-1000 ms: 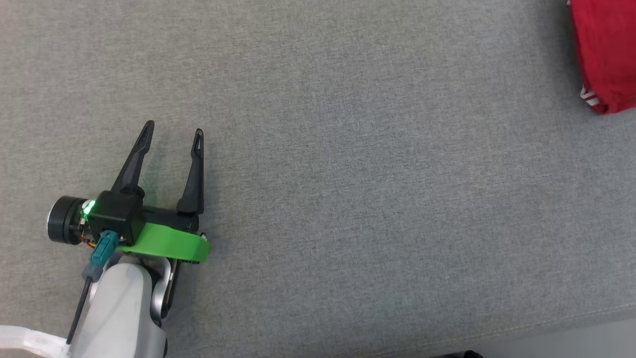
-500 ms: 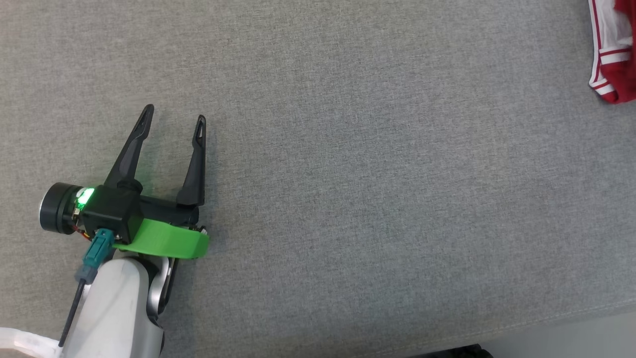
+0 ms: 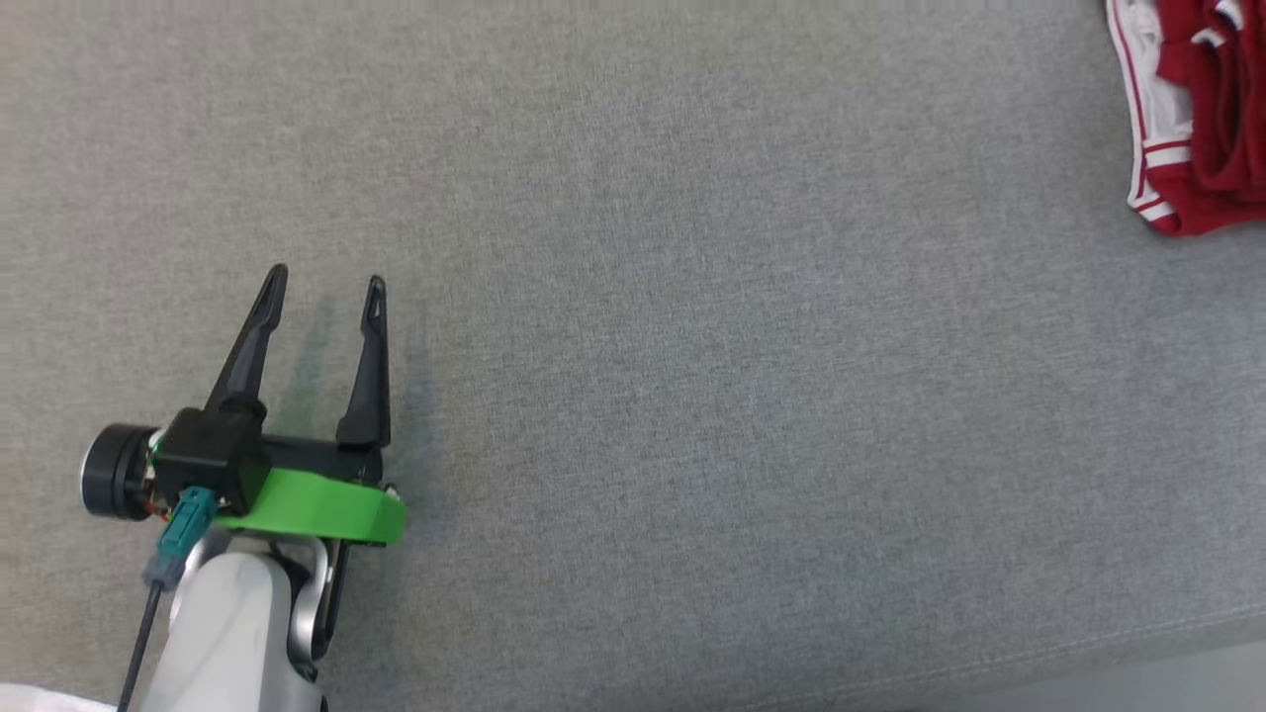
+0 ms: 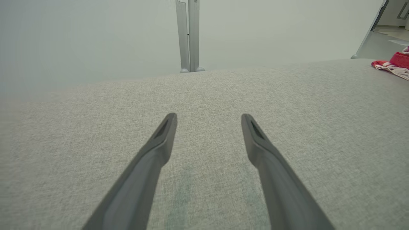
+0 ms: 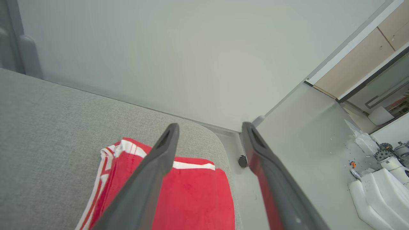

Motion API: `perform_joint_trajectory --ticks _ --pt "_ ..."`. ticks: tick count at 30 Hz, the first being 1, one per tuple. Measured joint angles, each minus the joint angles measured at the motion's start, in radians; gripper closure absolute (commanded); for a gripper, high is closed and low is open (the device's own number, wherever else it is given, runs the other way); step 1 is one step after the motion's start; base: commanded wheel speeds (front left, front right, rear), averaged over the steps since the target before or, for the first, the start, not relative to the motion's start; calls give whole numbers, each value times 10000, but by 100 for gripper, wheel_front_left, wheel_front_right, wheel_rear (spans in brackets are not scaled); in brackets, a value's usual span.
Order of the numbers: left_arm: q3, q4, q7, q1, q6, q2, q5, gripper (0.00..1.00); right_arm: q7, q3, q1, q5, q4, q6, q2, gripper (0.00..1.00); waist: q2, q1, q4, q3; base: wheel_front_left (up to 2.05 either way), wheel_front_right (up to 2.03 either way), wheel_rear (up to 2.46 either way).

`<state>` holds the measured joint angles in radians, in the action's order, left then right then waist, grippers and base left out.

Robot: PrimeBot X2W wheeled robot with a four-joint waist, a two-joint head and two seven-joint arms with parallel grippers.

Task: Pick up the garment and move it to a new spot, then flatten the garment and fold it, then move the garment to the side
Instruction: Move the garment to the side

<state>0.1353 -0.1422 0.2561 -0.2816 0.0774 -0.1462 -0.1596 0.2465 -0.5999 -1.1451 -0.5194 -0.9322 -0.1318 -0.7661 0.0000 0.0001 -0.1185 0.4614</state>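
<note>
The garment (image 3: 1207,109) is red with white striped trim and lies bunched at the far right of the grey padded surface (image 3: 692,346). The left wrist view catches the garment (image 4: 394,64) far off to the right. My left gripper (image 3: 326,277) hovers open at the lower left, well away from it, and nothing lies between the spread fingers of this left gripper (image 4: 208,115). My right gripper (image 5: 210,124) stands open just above the garment (image 5: 191,198), near the surface's rounded corner; its jaws hold nothing.
The surface's front edge (image 3: 1137,643) runs along the lower right, with pale floor beyond. A grey metal post (image 4: 188,35) rises behind the far edge. Past the corner are a small dark caster (image 5: 243,161) and white clutter (image 5: 377,191) on the floor.
The head view has shifted. The garment now lies more bunched, with its white striped edge showing at the top right. The left gripper stays open and empty.
</note>
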Motion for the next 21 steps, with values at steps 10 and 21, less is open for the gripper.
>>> perform_joint_trajectory --ticks 10,21 --pt "-441 -222 48 799 -242 2 -259 0 161 1762 2035 953 2397 0 1730 0 0 -1 21 -1243 0 0 0" --pt "-627 -303 50 1450 -286 180 -368 0 163 4033 6023 2406 4901 2 3737 0 0 -1 392 -2521 0 0 0"
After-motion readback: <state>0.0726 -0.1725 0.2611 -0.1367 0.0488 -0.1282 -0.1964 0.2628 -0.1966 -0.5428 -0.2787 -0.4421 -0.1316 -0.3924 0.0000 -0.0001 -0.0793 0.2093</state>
